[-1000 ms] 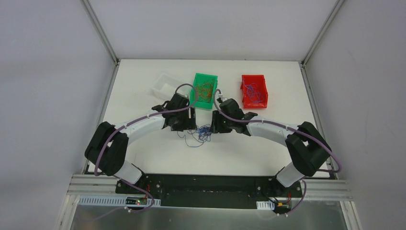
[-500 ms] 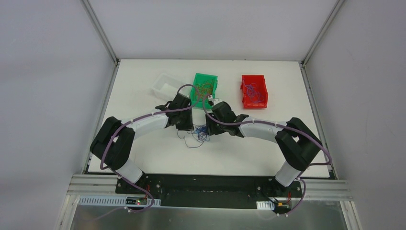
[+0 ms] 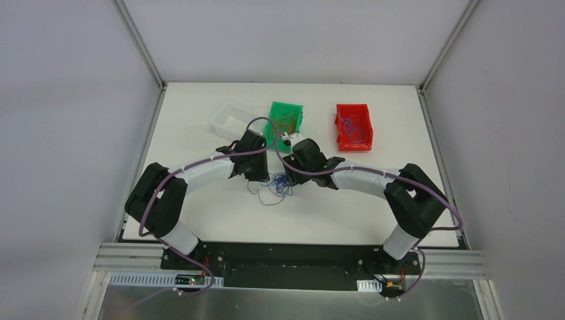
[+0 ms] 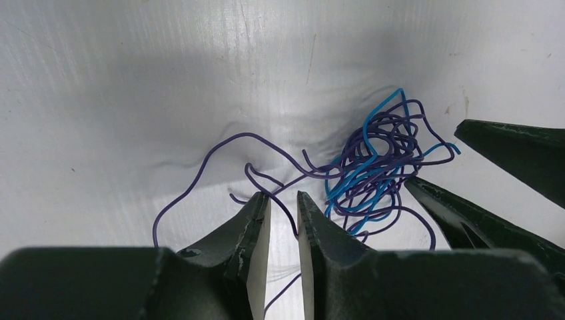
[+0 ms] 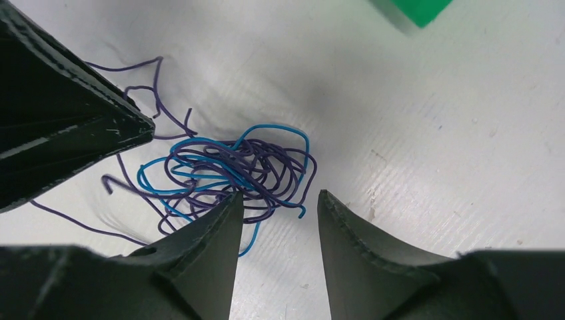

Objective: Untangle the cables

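Left hand (image 4: pixel 283 200) first: down at the table (image 4: pixel 100 80), fingers narrow, just a slit of white between them. One loose purple strand runs thru that slit, but I judge it isn't clamped; the gap looks wider than the wire. So I need to close fully on that single strand w/o catching a second one, and keep the tips just off the table so they don't scrape.

Middle: the cables (image 4: pixel 373 167) sit in a small purple-and-blue knot on the table between the two hands, w/ purple tails trailing off toward the left hand.

Right hand (image 5: pixel 276 207): about half open, holding nothing. One finger (image 5: pixel 223 227) touches the knot's near edge and a blue loop end lies in the gap. My plan is to pin the body of the knot w/ this hand, not one strand. Then I'd draw the left away slowly and low, and stop if the whole clump drags along. The risk, imo, is cinching the knot tighter.
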